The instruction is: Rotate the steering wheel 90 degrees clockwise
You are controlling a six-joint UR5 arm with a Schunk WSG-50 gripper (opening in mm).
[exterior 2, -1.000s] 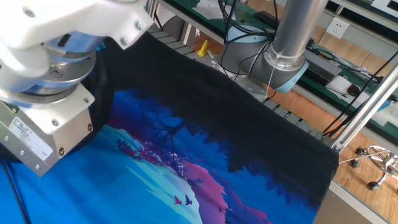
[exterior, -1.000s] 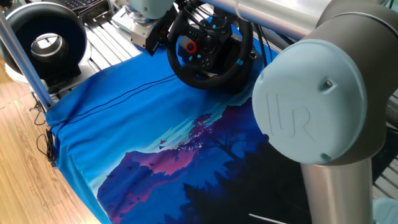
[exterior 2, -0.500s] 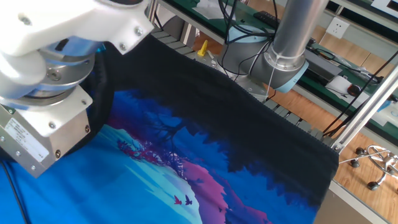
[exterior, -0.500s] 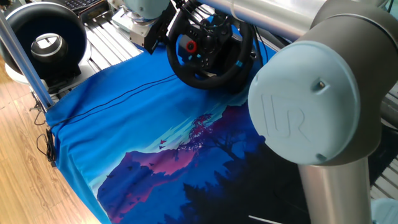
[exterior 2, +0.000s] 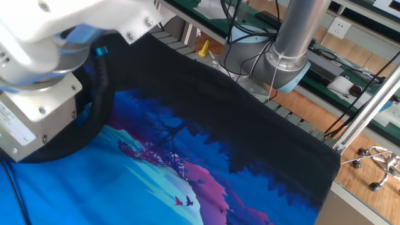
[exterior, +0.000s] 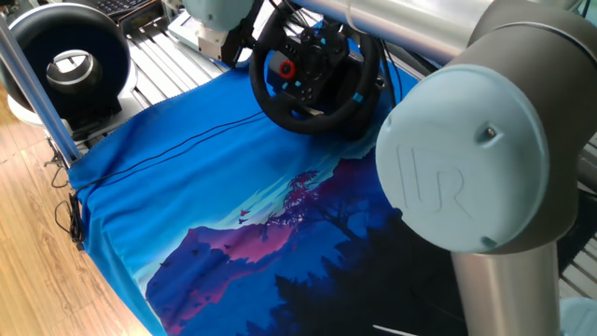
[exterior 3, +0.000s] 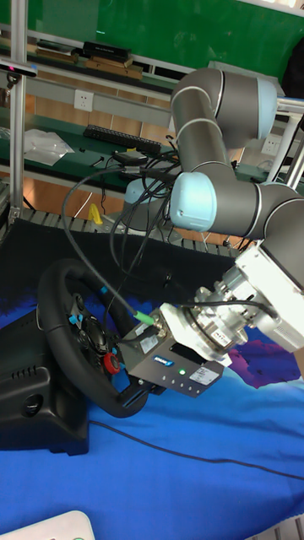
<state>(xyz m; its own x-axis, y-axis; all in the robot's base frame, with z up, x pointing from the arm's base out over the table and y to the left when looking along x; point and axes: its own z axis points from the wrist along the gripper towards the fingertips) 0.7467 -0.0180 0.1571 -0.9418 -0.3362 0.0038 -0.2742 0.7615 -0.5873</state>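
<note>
Tall fixed view — claw at steering wheel lower rim

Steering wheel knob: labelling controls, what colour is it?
Red; the knob on the steering wheel shows best in one fixed view.

The steering wheel stands on the cloth at the tabletop's far edge, the hand at its rim, a ring-shaped device left of it.

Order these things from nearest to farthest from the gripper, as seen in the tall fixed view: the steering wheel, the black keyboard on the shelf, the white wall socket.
1. steering wheel: at the gripper, lower left.
2. black keyboard: on the shelf, above.
3. white wall socket: upper left, slightly beyond the keyboard; these two are nearly too close to call.
</note>
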